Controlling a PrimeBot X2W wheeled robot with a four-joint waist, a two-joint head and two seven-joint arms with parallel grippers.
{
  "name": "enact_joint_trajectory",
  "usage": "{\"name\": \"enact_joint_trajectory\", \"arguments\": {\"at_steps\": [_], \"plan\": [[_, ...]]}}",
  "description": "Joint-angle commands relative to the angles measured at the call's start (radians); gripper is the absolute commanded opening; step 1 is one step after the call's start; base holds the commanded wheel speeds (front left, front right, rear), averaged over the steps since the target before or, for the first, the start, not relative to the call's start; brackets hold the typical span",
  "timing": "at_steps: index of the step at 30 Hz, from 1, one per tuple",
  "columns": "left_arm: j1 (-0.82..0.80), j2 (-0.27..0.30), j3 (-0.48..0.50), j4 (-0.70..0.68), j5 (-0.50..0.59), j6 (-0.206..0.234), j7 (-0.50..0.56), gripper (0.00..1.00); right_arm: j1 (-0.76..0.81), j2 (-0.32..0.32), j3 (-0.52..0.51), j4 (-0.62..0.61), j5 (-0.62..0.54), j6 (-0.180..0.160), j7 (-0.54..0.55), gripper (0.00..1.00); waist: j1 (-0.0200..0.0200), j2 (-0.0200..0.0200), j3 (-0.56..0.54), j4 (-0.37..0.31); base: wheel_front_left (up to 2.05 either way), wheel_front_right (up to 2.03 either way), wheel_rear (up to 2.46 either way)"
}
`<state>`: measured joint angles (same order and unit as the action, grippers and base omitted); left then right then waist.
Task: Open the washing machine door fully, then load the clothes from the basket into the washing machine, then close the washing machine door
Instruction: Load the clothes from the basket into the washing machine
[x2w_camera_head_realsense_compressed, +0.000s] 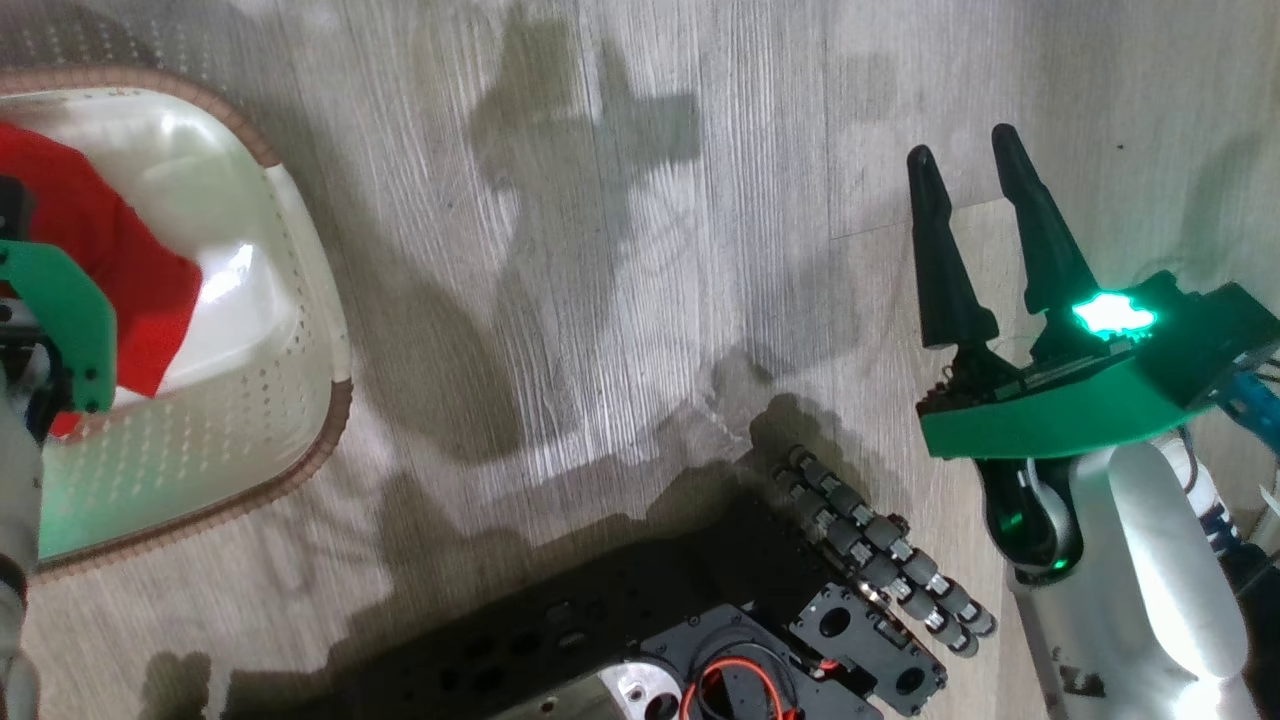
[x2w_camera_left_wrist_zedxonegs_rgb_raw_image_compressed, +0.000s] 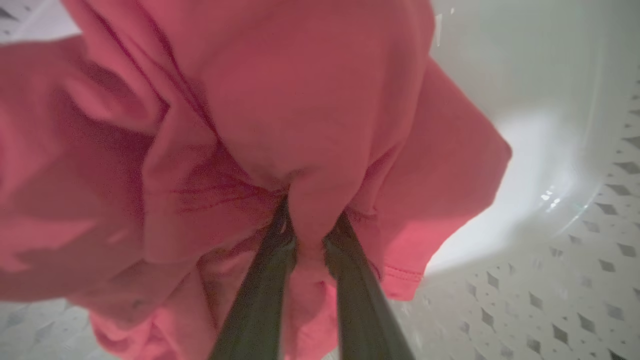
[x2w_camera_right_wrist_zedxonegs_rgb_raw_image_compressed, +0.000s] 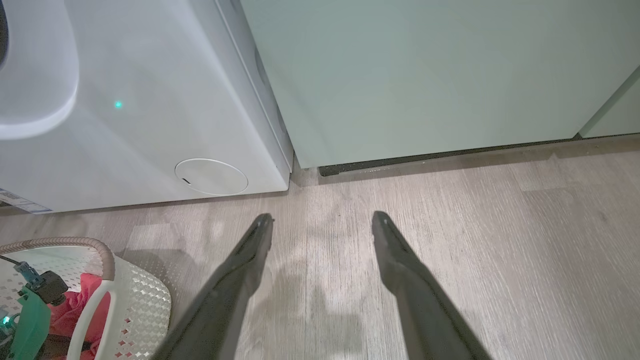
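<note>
Where the grey wood-grain floor (x2w_camera_right_wrist_zedxonegs_rgb_raw_image_compressed: 500, 240) meets the wall, the white washing machine (x2w_camera_right_wrist_zedxonegs_rgb_raw_image_compressed: 150, 100) stands with its side touching a pale green cabinet (x2w_camera_right_wrist_zedxonegs_rgb_raw_image_compressed: 425, 75). A small round white flap (x2w_camera_right_wrist_zedxonegs_rgb_raw_image_compressed: 211, 176) sits low on the washer's front, near the corner beside the cabinet. The robot's dark base (x2w_camera_head_realsense_compressed: 700, 640) rests on the floor at the bottom edge of the head view.

The cream basket (x2w_camera_head_realsense_compressed: 275, 370) stands on the floor to the robot's left, near the washer's front, with its brown woven-look rim turned up and its walls pierced with small holes. The red clothes (x2w_camera_head_realsense_compressed: 110, 270) lie inside it, bunched toward the end nearest the left arm, while the other end of the basket's bottom is bare and glossy.

The left gripper (x2w_camera_left_wrist_zedxonegs_rgb_raw_image_compressed: 311, 220) reaches down into the basket. Its two dark fingers are drawn nearly together and clench a fold of the red fabric between them. The rest of the cloth spreads around the fingertips above the basket's white bottom.

The right gripper (x2w_camera_head_realsense_compressed: 965, 150) hovers above bare floor, well apart from the basket. Its fingers are spread wide, released, and point toward the foot of the washer and cabinet.
</note>
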<state>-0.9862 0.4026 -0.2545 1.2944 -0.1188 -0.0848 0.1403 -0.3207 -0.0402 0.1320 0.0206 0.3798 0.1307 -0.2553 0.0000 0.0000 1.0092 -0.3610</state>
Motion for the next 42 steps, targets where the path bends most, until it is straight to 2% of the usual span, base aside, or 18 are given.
{"name": "enact_joint_trajectory", "arguments": {"at_steps": [1,9,17,34,39,42], "plan": [[0.036,0.021,0.024,-0.004,-0.015,0.003,-0.008,0.0,0.02,-0.01,0.014,-0.022,0.005,0.0,-0.006,1.0,0.0,0.0,-0.007,-0.003,0.0,0.0,0.0],[0.076,0.038,0.035,-0.004,-0.047,-0.003,-0.051,0.0,-0.03,-0.01,0.035,-0.009,0.018,0.0,-0.006,1.0,0.0,0.0,-0.065,-0.024,0.0,0.0,0.0],[0.169,0.021,0.016,-0.004,-0.061,-0.027,-0.117,0.0,-0.035,-0.01,0.018,0.028,0.019,0.0,-0.006,1.0,0.0,0.0,-0.215,-0.011,0.0,0.0,0.0],[0.303,-0.113,-0.048,-0.015,-0.138,-0.046,-0.373,0.0,0.038,-0.01,-0.022,0.118,-0.046,0.0,-0.006,1.0,0.0,0.0,-0.604,0.102,0.0,0.0,0.0],[0.326,-0.132,-0.072,-0.065,-0.145,-0.046,-0.4,0.0,0.074,-0.01,-0.046,0.137,-0.071,0.0,-0.006,1.0,0.0,0.0,-0.694,0.142,0.0,0.0,0.0],[0.348,-0.134,-0.063,-0.156,-0.143,-0.042,-0.401,0.0,0.091,-0.01,-0.059,0.144,-0.08,0.0,-0.006,1.0,0.0,0.0,-0.742,0.159,0.0,0.0,0.0]]}}
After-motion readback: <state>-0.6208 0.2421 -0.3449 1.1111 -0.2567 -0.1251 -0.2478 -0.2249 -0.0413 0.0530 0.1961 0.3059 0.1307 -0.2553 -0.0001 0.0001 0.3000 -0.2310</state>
